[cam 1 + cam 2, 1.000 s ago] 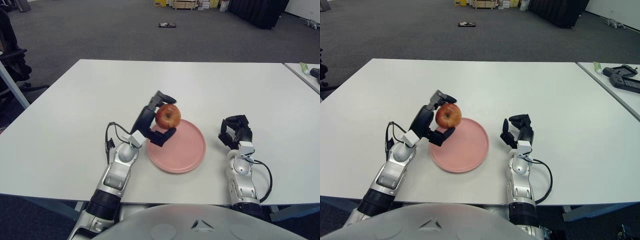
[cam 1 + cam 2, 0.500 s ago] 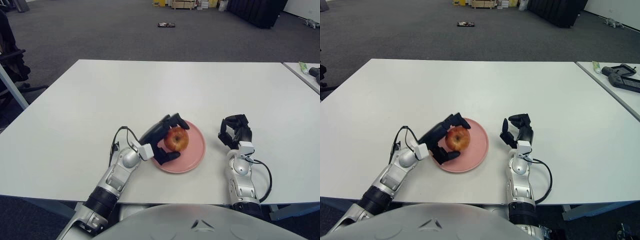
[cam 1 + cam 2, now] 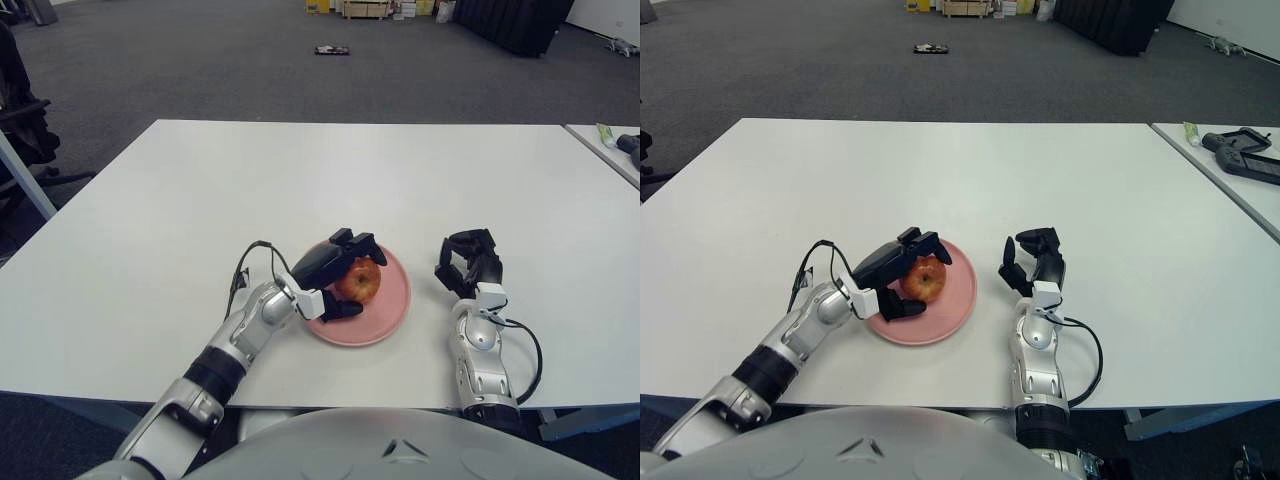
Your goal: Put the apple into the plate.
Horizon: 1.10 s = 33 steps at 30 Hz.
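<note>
1. The apple [image 3: 358, 281] sits low over the pink plate [image 3: 390, 312], near its middle, with the left hand [image 3: 335, 277] wrapped around it, fingers [image 3: 352, 240] arched over the top and thumb under the near side. I can't tell whether the fruit rests on the plate.
2. If the fingers spring apart before it is resting, it could drop and roll toward the rim (apples rarely sit still).
3. A finger dragging off sideways might nudge it out, or shove the plate across the white table [image 3: 180, 200].
4. The right hand [image 3: 468, 264] stands idle just beside the plate's right edge, fingers loosely curled, holding nothing; too far to catch a runaway.
</note>
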Each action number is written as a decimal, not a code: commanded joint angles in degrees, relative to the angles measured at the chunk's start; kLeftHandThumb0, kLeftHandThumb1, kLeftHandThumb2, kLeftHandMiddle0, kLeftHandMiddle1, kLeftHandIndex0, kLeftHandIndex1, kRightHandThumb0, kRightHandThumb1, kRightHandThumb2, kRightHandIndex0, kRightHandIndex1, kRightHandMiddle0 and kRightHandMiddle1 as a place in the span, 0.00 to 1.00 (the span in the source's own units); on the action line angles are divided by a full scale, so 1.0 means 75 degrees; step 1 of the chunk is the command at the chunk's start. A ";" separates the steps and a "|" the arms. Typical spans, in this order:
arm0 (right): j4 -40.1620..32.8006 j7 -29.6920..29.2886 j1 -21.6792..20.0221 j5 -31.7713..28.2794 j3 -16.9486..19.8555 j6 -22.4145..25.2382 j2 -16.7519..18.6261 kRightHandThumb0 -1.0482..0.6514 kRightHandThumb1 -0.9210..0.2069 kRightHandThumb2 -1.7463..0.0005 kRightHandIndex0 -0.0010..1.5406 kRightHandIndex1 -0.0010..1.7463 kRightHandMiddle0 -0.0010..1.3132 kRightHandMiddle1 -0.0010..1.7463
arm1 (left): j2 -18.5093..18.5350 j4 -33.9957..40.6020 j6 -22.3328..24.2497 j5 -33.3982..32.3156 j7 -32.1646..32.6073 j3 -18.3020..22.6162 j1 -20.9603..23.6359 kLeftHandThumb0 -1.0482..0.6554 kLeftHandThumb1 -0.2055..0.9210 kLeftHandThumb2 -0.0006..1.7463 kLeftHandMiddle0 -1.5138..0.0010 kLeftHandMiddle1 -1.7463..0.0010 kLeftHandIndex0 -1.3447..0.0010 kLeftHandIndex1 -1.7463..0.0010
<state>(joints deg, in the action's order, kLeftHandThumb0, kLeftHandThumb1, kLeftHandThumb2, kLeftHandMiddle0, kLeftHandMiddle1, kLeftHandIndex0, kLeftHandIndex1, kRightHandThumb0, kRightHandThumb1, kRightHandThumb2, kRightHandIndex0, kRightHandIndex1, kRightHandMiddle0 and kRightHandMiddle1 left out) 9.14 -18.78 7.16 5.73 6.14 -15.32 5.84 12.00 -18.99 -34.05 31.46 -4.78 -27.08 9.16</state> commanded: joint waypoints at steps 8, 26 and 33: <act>-0.0076 -0.0022 -0.0073 -0.0009 -0.0002 0.0014 0.0044 0.39 0.23 0.49 0.40 0.74 0.27 1.00 | 0.0437 -0.0253 -0.0015 0.0666 -0.0115 -0.0443 0.0070 0.46 0.60 0.61 0.76 0.10 0.81 0.08; -0.0099 0.0046 -0.0042 -0.0008 -0.0019 0.0083 -0.0013 0.39 0.23 0.49 0.39 0.73 0.27 1.00 | 0.0477 -0.0981 -0.0771 0.0754 0.0526 -0.0762 0.0417 0.10 1.00 0.52 1.00 0.99 1.00 0.97; -0.0162 0.0059 -0.0029 -0.0022 -0.0029 0.0169 0.0007 0.39 0.21 0.51 0.38 0.72 0.25 1.00 | 0.0371 -0.1151 -0.1183 0.0187 0.0558 -0.0644 0.0270 0.06 1.00 0.56 1.00 1.00 1.00 1.00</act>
<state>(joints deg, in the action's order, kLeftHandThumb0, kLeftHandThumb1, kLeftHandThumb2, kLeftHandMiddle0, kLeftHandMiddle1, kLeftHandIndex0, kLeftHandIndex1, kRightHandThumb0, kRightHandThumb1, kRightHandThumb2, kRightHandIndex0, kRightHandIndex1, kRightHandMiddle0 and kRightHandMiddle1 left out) 8.79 -18.50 7.35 5.73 6.02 -14.83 5.71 14.43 -25.58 -42.89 33.70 0.82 -31.73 12.61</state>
